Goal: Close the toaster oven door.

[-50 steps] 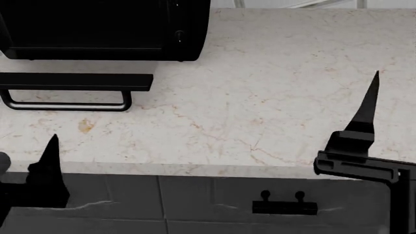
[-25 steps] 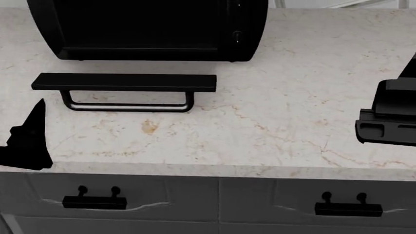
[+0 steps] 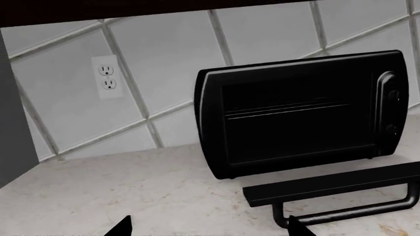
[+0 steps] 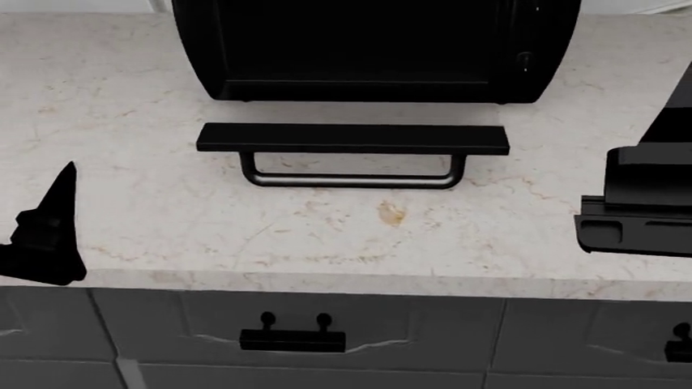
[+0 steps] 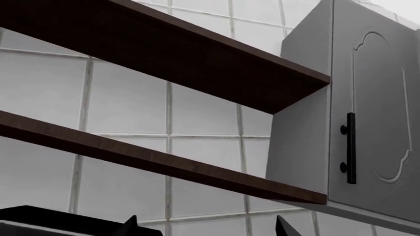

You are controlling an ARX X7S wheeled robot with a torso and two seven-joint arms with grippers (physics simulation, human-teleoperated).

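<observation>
The toaster oven [image 4: 368, 49] is a glossy black box at the back of the marble counter. The toaster oven door [image 4: 352, 138] hangs open and lies flat in front of it, with its U-shaped bar handle [image 4: 352, 180] towards me. The left wrist view shows the oven [image 3: 302, 113], its wire rack, the open door [image 3: 335, 184] and the handle [image 3: 347, 214]. My left gripper [image 4: 54, 211] is open and empty at the counter's front left, short of the door. My right gripper [image 4: 659, 162] is open and empty at the right, to the right of the door.
Grey drawers with short black handles [image 4: 292, 340] run below the counter's front edge [image 4: 324, 279]. A wall outlet [image 3: 107, 76] sits on the tiled wall left of the oven. Dark shelves [image 5: 164, 64] and a grey wall cabinet [image 5: 367, 113] hang above.
The head view has shifted left, so the oven and open door now sit at centre instead of far left. The door stays open. The right gripper still shows at the view's right edge.
</observation>
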